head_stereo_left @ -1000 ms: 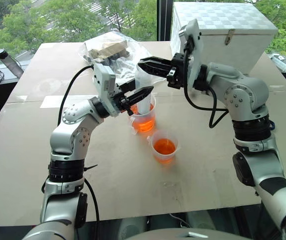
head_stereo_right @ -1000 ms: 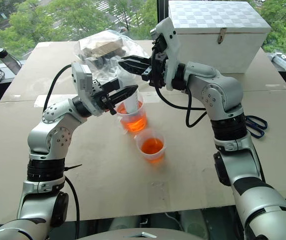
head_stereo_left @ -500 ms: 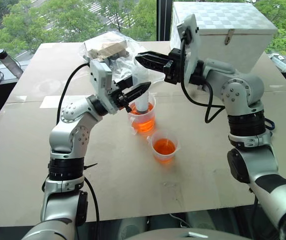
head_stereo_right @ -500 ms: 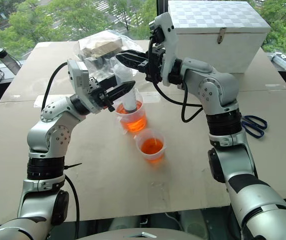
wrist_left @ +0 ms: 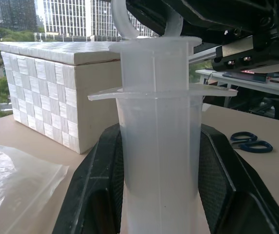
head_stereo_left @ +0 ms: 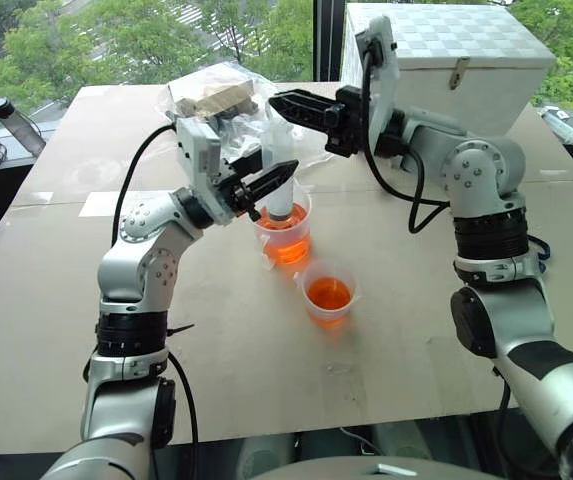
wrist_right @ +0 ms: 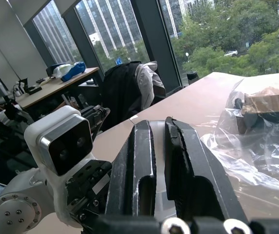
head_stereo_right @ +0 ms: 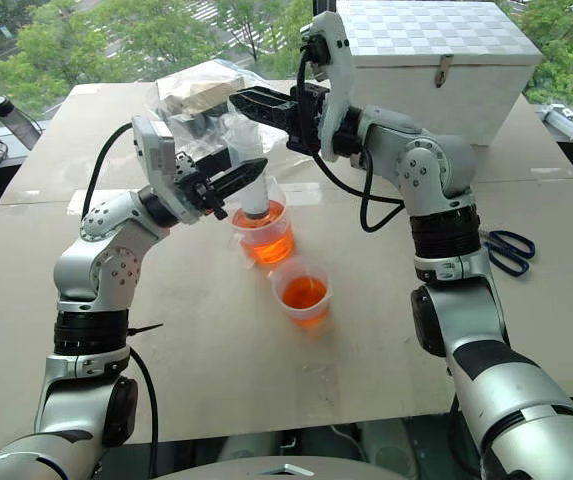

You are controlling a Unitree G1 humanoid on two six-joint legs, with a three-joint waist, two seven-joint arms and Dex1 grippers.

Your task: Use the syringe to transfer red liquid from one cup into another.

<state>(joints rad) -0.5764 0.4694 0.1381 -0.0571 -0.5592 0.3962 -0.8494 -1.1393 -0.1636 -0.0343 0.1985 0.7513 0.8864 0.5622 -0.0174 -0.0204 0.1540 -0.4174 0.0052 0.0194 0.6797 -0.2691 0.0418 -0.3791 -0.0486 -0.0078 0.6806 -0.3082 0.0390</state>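
Observation:
The syringe stands upright with its nozzle down in the taller cup, which holds red liquid. My left gripper is shut on the clear barrel, one black finger on each side. Its white plunger sticks up partly out of the barrel. Above it my right gripper points left, its fingers shut on the plunger's ring end. The smaller cup stands just in front of the taller one, also holding red liquid.
A white woven box stands at the back right. A crumpled plastic bag with items lies behind the cups. Blue-handled scissors lie to the right, beyond my right arm. A dark bottle stands off the table's left edge.
My right gripper has risen and drifted a little left above the syringe while rolling at the wrist. The left gripper and the barrel have shifted a little to the back left; both cups have stayed put.

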